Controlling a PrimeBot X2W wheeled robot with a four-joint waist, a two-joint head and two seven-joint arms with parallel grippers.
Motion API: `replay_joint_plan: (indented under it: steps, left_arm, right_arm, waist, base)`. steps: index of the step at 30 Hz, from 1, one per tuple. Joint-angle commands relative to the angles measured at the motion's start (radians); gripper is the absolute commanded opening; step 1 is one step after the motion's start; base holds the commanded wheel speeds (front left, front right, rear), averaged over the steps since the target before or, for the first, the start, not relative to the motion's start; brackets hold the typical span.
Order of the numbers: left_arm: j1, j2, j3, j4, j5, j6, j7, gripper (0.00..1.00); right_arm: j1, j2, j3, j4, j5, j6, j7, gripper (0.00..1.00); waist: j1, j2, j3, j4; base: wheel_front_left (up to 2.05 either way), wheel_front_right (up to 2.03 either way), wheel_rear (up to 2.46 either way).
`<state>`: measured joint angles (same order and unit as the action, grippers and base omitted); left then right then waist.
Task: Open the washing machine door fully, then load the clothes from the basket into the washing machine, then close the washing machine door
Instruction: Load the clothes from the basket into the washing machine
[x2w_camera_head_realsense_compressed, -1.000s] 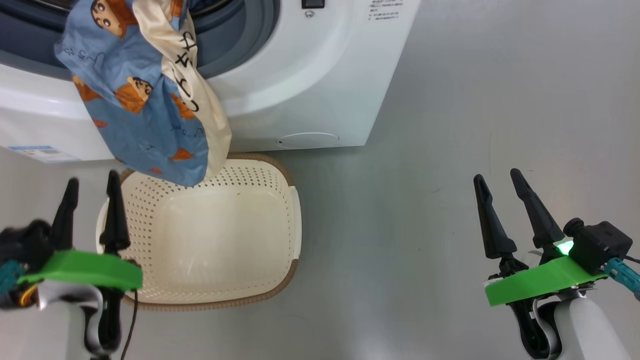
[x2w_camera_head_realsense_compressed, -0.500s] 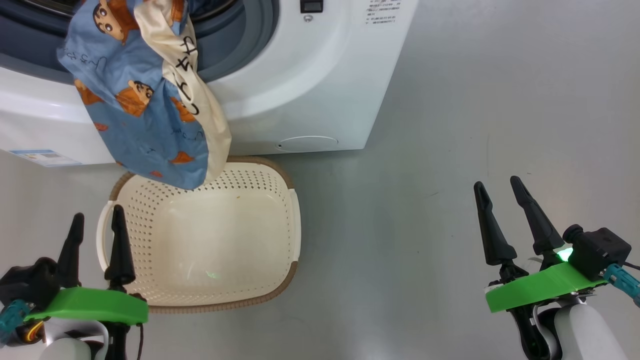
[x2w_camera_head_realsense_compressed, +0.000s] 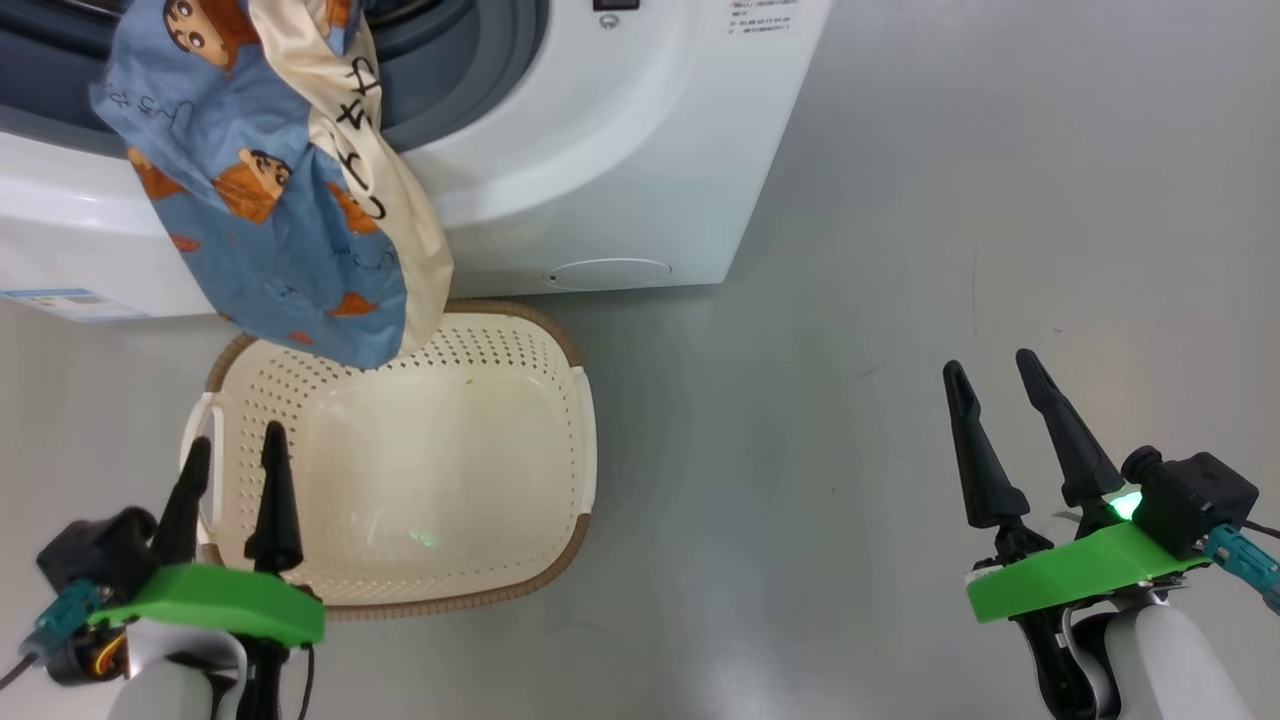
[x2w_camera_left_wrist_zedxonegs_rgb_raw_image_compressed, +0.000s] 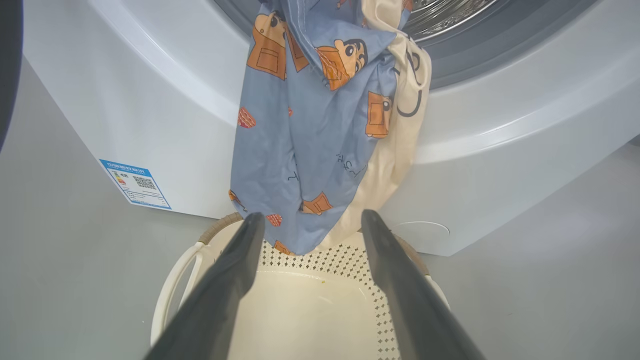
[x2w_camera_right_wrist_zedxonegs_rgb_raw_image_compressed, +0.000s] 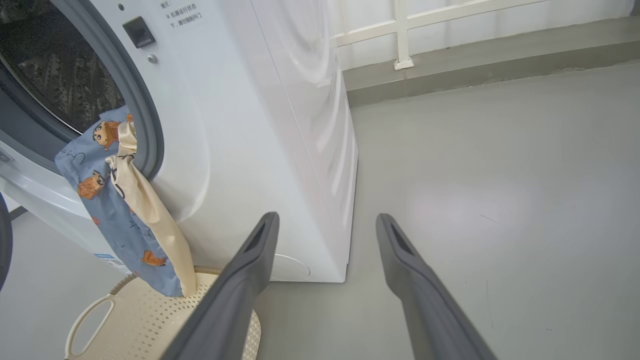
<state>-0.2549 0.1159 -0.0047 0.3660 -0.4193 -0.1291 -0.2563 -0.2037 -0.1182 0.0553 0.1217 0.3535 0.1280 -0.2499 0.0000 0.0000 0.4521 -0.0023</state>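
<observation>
Currently the washing machine (x2w_camera_head_realsense_compressed: 620, 150) stands open at the top of the head view, and the clothes (x2w_camera_head_realsense_compressed: 270, 200), blue fabric with orange cartoon figures and a cream panel, are only partly inside; the upper part lies over the grey seal (x2w_camera_head_realsense_compressed: 480, 90) at the mouth of the drum (x2w_camera_right_wrist_zedxonegs_rgb_raw_image_compressed: 60, 85), while the rest hangs down the white front, its lower end dangling over the far rim of the basket (x2w_camera_head_realsense_compressed: 480, 597); the basket itself looks empty. The left gripper (x2w_camera_head_realsense_compressed: 236, 445) hovers above the basket's near left corner, fingers spread wide and holding nothing; the right gripper (x2w_camera_head_realsense_compressed: 988, 362) hangs well apart over the bare floor (x2w_camera_head_realsense_compressed: 900, 200), fingers equally wide and empty. A dark curved edge at the left border of the left wrist view is probably the washing machine door (x2w_camera_left_wrist_zedxonegs_rgb_raw_image_compressed: 9, 60), swung aside.

The main risk, as I judge it, is closing the door on the hanging cloth; the fabric would be pinched against the seal and the door would not latch. The hanging weight could also pull the garment out and drop it into the basket; a shallow pinch on one loose fold might slip or drag more cloth out rather than push it in.
</observation>
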Motion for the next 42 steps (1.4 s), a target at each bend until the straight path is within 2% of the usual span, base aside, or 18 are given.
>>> replay_joint_plan:
  steps: [1, 22, 42]
  left_arm:
    - [-0.027, 0.032, 0.024, -0.002, -0.016, -0.002, -0.005, 1.00]
    - [-0.416, 0.157, -0.185, 0.405, -0.169, -0.002, -0.006, 1.00]
    - [-0.652, 0.256, -0.349, 0.557, -0.278, -0.002, -0.006, 1.00]
  right_arm:
    - [-0.006, 0.003, 0.027, -0.026, -0.001, 0.003, -0.012, 1.00]
    - [-0.068, 0.015, 0.047, -0.044, -0.020, 0.003, -0.012, 1.00]
    - [-0.111, 0.013, 0.088, -0.059, -0.031, 0.003, -0.012, 1.00]
  waist:
    - [0.0000, 0.0000, 0.007, 0.000]
    - [0.0000, 0.0000, 0.136, -0.028]
    - [0.0000, 0.0000, 0.211, -0.079]
  base:
    - [0.00, 0.00, 0.00]
    - [0.00, 0.00, 0.00]
    - [0.00, 0.00, 0.00]
